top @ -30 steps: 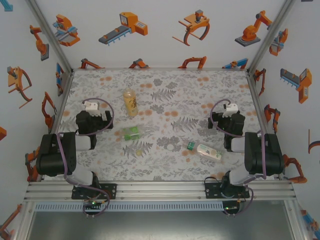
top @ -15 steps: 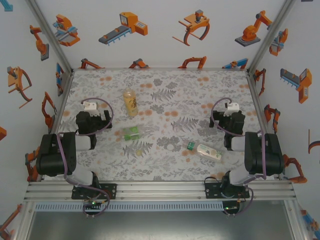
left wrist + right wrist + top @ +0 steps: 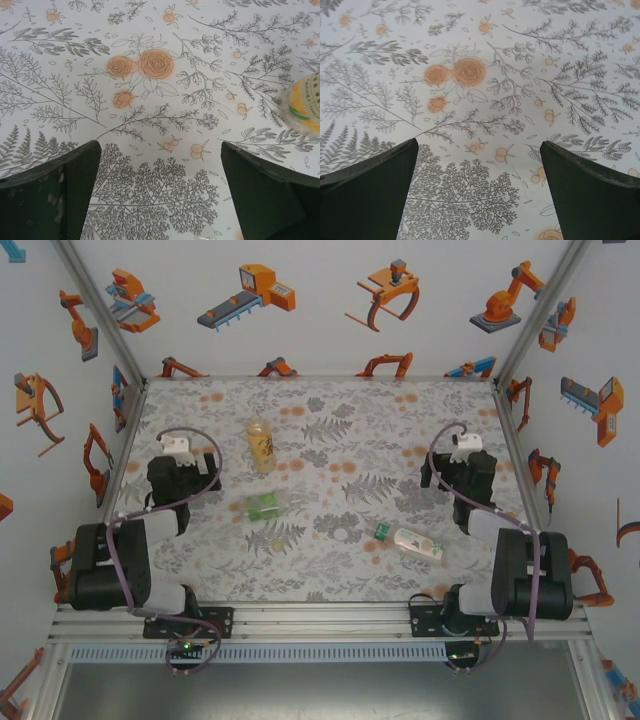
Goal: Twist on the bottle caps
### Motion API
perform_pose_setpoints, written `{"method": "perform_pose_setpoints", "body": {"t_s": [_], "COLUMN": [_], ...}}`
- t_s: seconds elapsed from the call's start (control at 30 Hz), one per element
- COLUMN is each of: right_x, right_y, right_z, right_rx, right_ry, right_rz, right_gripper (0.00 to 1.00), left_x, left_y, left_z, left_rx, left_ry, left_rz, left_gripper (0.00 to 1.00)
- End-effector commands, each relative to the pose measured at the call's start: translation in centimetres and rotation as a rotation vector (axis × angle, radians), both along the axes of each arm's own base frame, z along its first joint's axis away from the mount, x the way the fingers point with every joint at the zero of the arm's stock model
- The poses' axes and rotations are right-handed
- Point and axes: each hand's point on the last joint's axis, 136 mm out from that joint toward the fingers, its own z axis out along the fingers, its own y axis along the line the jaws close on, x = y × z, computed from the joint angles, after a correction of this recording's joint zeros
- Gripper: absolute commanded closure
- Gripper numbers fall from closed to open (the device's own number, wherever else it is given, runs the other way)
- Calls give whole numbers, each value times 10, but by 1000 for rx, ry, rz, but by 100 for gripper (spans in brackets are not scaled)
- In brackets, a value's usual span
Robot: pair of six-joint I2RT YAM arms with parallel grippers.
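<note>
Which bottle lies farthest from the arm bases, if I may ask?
The amber bottle, yellow-labelled; the green bottle and the slim clear bottle both lie nearer.

Both arms have been shifted slightly, and the left tool (image 3: 181, 462) and right tool (image 3: 463, 462) kept almost in place above the desk (image 3: 330, 420)

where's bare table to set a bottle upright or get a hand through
Bare: the far strip of the table along the back wall, and the stretch between the amber bottle and the right gripper. Crowded: the middle near side, with the green bottle, a cap and the slim bottle.
</note>
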Motion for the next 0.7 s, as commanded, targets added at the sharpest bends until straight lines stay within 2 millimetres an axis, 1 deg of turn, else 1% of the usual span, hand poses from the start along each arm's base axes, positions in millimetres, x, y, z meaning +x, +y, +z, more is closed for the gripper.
{"method": "perform_pose_setpoints", "body": {"t_s": [0.0,0.13,0.37,0.5,0.67], "right_x": [-13,-29,-67,-96,-134], "right_y": [21,40,68,87,104], "right_z": [1,7,14,13,7], "right_rx": [-8,-44,-87,-169,-300], "right_ry": [73,140,279,364,479], "right_rz": [114,215,377,501,649], "right_gripper": [2,3,5,7,7], "left_x": [0,-4,-26,-46,-66], "left_y": [2,-1,-10,-17,-21], "left_z": [21,40,55,61,69], "left_rx": [-14,-19,-9,-27,-68], "left_ry": [-4,22,130,167,130], "left_rz": [19,2,-46,-78,-82], "left_gripper": [3,3,3,3,3]}}
